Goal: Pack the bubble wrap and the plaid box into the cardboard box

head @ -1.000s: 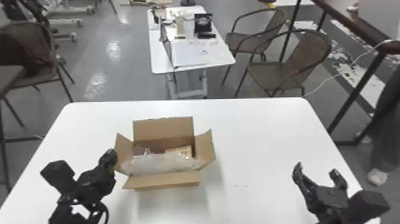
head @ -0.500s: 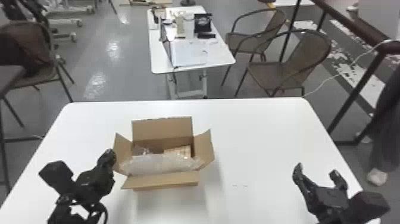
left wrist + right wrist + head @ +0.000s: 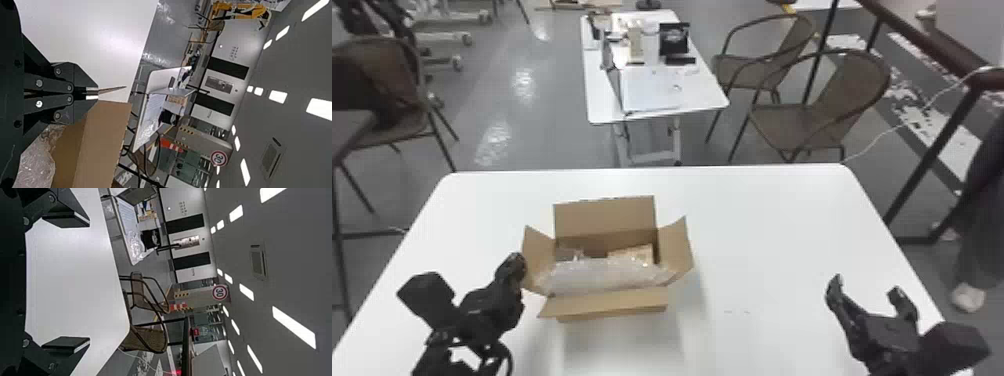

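My left gripper [image 3: 95,93] was closed on the left side flap [image 3: 112,90], just outside the cardboard box [image 3: 612,305]. Box and gripper had crept slightly left together over the last second, so I judged my hold on the flap was dragging the carton. The bubble wrap [image 3: 604,276] lay inside along the near side, with the plaid box [image 3: 634,254] behind it; packing looked done, though the flaps stood open. I'd have eased off before pulling further. The table's left edge ran close beyond my left arm, while bare tabletop [image 3: 767,240] gave me room to the right. There my right gripper [image 3: 866,286] sat parked, fingers spread and empty, near the right edge.
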You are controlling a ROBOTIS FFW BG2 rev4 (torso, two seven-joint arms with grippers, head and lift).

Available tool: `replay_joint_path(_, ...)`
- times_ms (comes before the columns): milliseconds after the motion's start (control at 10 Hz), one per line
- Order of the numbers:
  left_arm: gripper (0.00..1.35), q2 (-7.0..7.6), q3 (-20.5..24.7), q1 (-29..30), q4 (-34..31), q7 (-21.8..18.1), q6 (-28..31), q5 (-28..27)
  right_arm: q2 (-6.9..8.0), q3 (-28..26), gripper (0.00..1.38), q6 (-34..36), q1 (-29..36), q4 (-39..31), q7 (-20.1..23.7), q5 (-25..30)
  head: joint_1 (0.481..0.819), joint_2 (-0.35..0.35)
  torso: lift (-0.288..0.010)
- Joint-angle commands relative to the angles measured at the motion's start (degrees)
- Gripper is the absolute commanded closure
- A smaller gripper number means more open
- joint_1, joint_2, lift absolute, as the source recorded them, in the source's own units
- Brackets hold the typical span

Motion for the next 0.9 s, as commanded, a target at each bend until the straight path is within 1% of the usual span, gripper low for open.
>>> replay_joint_path(0,1.2,-0.15,0.25,0.05,0.04,0.0,0.02,-0.02,0.0,0.09,0.23,0.0,0.0,-0.01,0.0,-0.09,0.695,0.019,0.0)
replay_joint_path(800,1.2,-0.15,0.25,0.05,0.66,0.09,-0.33,0.68,0.0,0.09,0.23,0.0,0.0,0.25,0.09,-0.79,0.695,0.023,0.0)
